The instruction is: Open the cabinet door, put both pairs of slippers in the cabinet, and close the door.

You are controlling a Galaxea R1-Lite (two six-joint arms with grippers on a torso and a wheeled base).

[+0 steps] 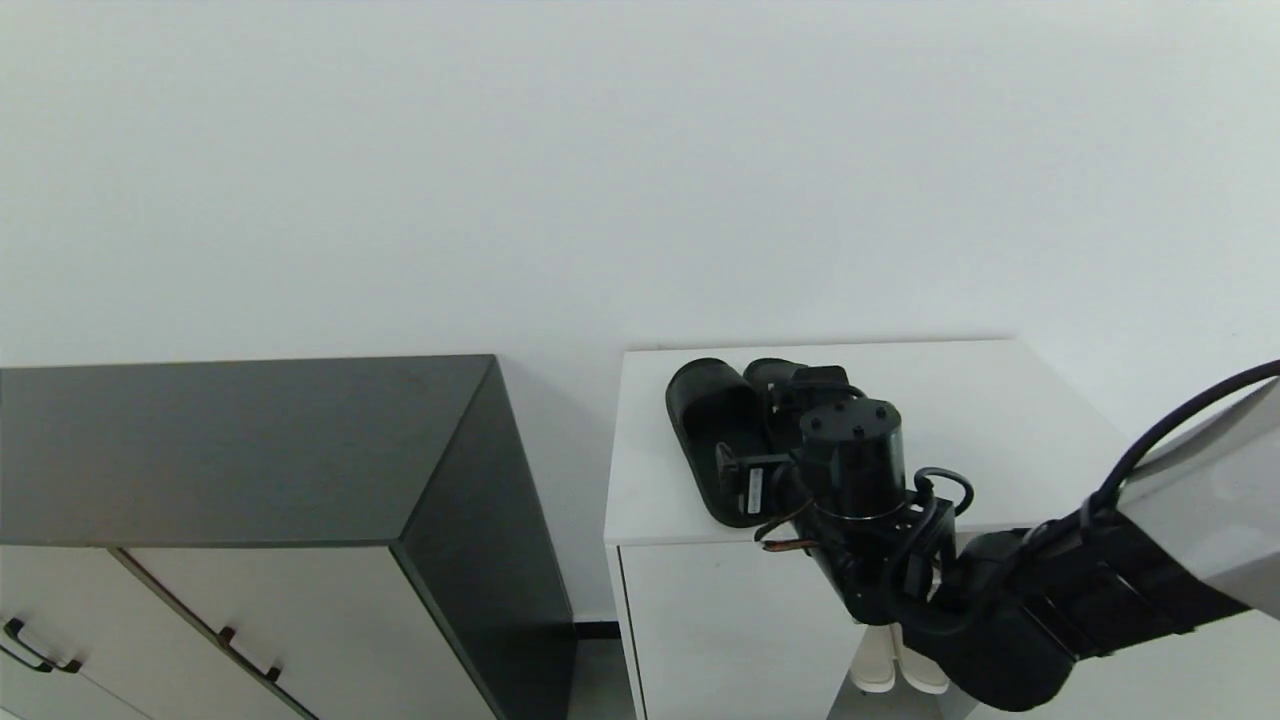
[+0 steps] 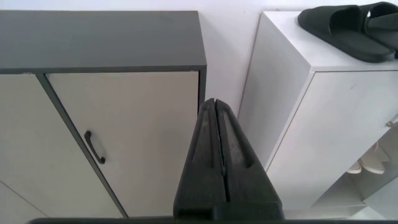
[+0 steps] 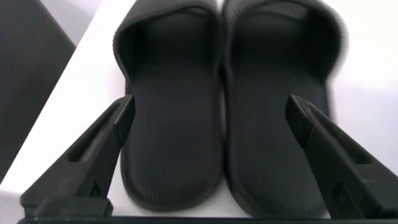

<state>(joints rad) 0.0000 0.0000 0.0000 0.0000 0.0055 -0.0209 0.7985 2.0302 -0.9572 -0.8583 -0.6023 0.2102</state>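
A pair of black slippers (image 1: 715, 430) lies side by side on top of the white cabinet (image 1: 1000, 420). My right gripper (image 3: 211, 115) hangs open just above their heels, one finger on each side of the pair (image 3: 224, 112). In the head view the right arm's wrist (image 1: 850, 460) covers the right slipper. A second, white pair of slippers (image 1: 895, 665) stands in the white cabinet's open lower compartment, also seen low in the left wrist view (image 2: 372, 163). My left gripper (image 2: 216, 102) is shut and empty, held in front of the dark-topped cabinet's door (image 2: 143, 137).
The dark-topped cabinet (image 1: 230, 450) stands left of the white one, with beige doors and black handles (image 1: 245, 655), all closed. A narrow gap separates the two cabinets. A plain white wall rises behind both.
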